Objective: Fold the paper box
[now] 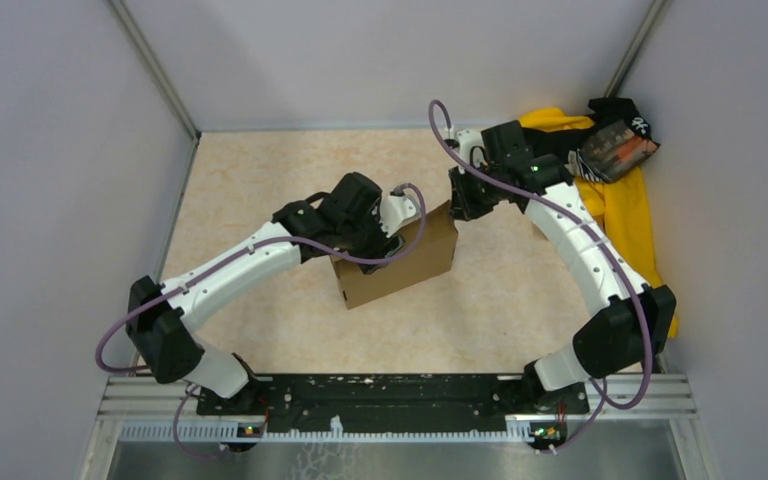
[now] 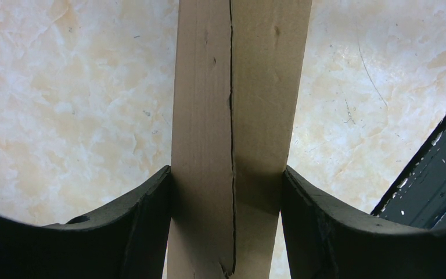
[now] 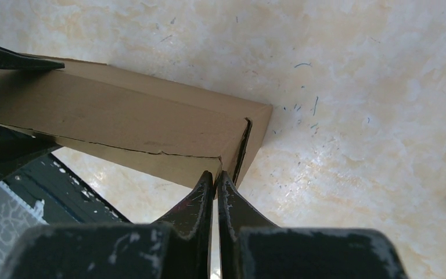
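A: From above, where is the paper box [image 1: 400,262]?

B: It stands closed up near the middle of the pale marbled surface [image 1: 250,190], turned at a slant. The left gripper [image 1: 378,238] is down on its left end. The right gripper [image 1: 460,205] meets its far right corner. A yellow-and-black cloth pile [image 1: 628,205] lies by the right wall, well apart from the box.

A: What does the left wrist camera give?

B: The box's narrow top face runs straight up the middle, with a dark seam along it. The two fingers [image 2: 133,224] sit against its two sides. This gripper is clamped across the box, spread fairly wide.

A: And the right wrist camera?

B: Its fingertips [image 3: 204,186] are pressed together on the thin cardboard edge at the box's end. Their points touch the box's top edge just beside the corner, where the seam ends.
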{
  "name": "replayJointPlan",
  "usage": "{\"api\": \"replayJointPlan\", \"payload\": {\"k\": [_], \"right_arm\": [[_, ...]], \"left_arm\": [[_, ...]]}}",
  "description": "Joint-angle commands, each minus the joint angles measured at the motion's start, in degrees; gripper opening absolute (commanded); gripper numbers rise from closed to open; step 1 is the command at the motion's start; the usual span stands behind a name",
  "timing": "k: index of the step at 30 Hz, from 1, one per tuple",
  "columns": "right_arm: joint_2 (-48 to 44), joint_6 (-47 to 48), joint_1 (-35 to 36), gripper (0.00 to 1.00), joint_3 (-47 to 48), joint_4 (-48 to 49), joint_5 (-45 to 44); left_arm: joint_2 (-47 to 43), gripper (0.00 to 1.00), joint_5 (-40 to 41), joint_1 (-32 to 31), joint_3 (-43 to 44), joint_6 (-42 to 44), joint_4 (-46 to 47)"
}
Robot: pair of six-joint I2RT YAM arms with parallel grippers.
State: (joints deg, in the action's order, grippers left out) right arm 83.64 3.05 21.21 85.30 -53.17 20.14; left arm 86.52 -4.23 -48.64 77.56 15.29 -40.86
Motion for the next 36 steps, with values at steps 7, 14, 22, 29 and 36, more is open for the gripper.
{"api": "replayJointPlan", "payload": {"k": [7,14,22,29,36], "right_arm": [[-5.2,6.7,1.1,0.0,-2.1,3.2,2.2],[-6.0,8.1,0.4,0.0,-3.1,3.2,1.2],[-6.7,8.1,0.2,0.0,-4.2,3.4,1.7],[-8.4,7.6,0.2,0.0,-7.3,4.5,2.3],[-9.9,6.9,0.2,0.0,-9.9,5.0,2.4]], "left_arm": [[4.7,0.46,-2.3,-0.6,-3.1,0.8,-0.5],[4.7,0.46,-2.2,-0.6,-3.0,0.8,-0.6],[4.5,0.46,-2.3,-0.6,-2.7,0.6,-1.0],[4.7,0.46,-2.1,-0.7,-2.6,0.3,-1.0],[4.9,0.46,-1.7,-0.8,-2.7,0.3,-1.0]]}}
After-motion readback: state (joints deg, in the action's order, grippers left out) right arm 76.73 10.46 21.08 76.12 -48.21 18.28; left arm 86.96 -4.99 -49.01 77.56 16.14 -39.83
